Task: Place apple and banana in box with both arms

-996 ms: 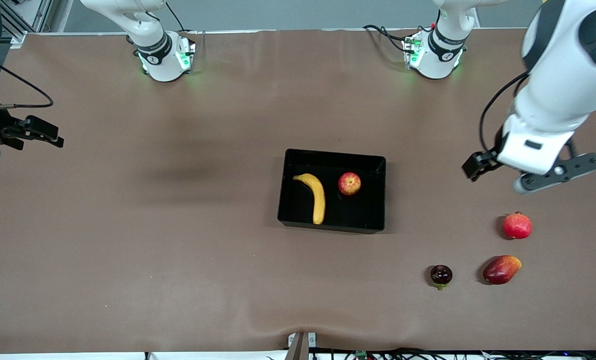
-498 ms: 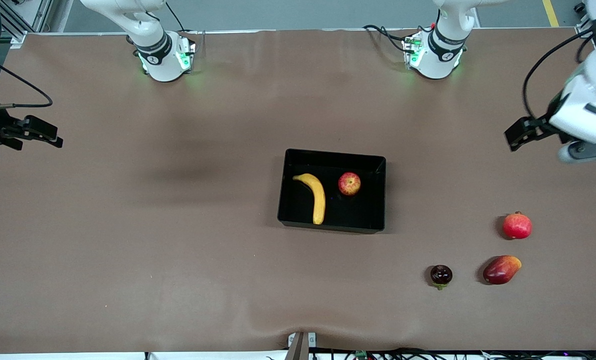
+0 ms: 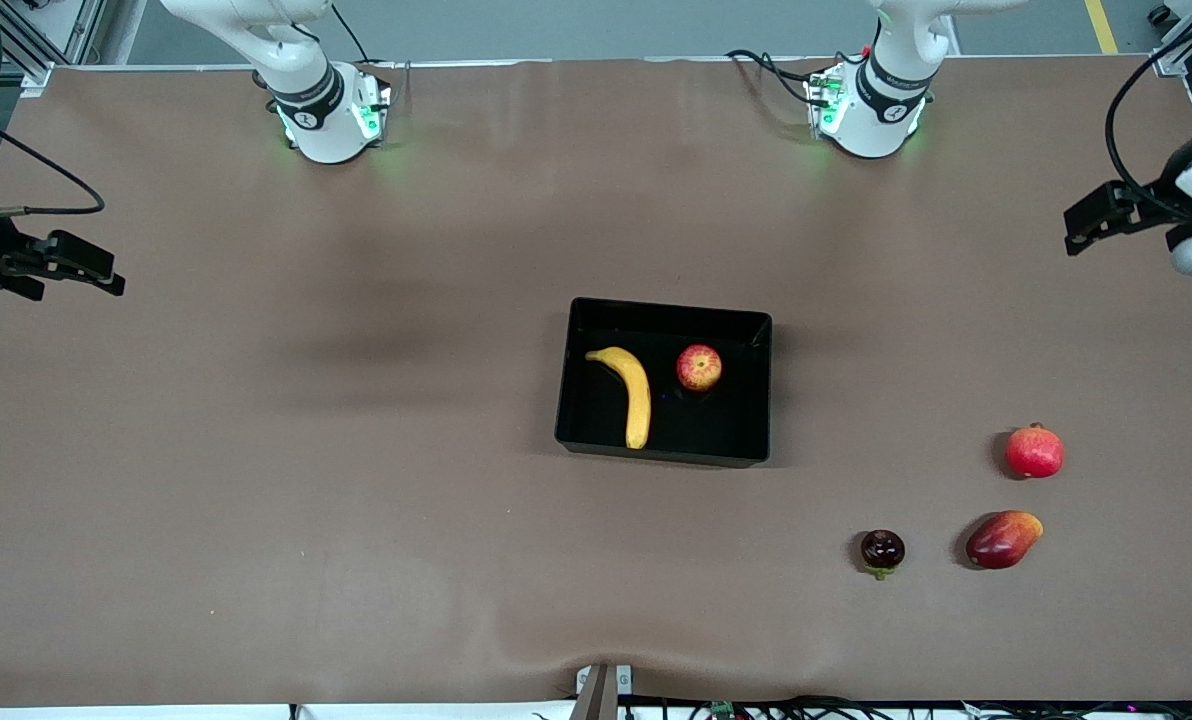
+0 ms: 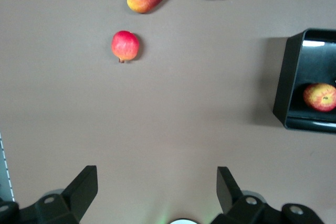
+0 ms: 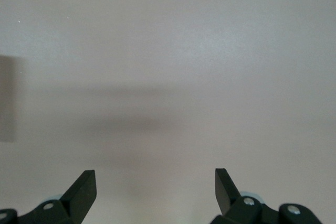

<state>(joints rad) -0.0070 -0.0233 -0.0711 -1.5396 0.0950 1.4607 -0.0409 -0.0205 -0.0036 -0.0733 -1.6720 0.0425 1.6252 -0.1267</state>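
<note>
Banana (image 3: 632,393) and apple (image 3: 699,367) lie side by side in black box (image 3: 663,456) at desk (image 3: 356,500) centre; banana's long axis runs toward front camera. Left end effector (image 4: 157,192) spread wide, empty, over desk's left-arm end, box well apart toward centre. Right end effector (image 5: 156,190) wide, empty, over right-arm end, waiting. Task looks complete.

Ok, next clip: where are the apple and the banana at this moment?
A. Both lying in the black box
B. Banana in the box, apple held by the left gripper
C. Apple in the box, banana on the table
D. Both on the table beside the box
A: the front view shows the banana and the apple side by side in the box, while the left gripper and the right gripper are both open and empty.
</note>
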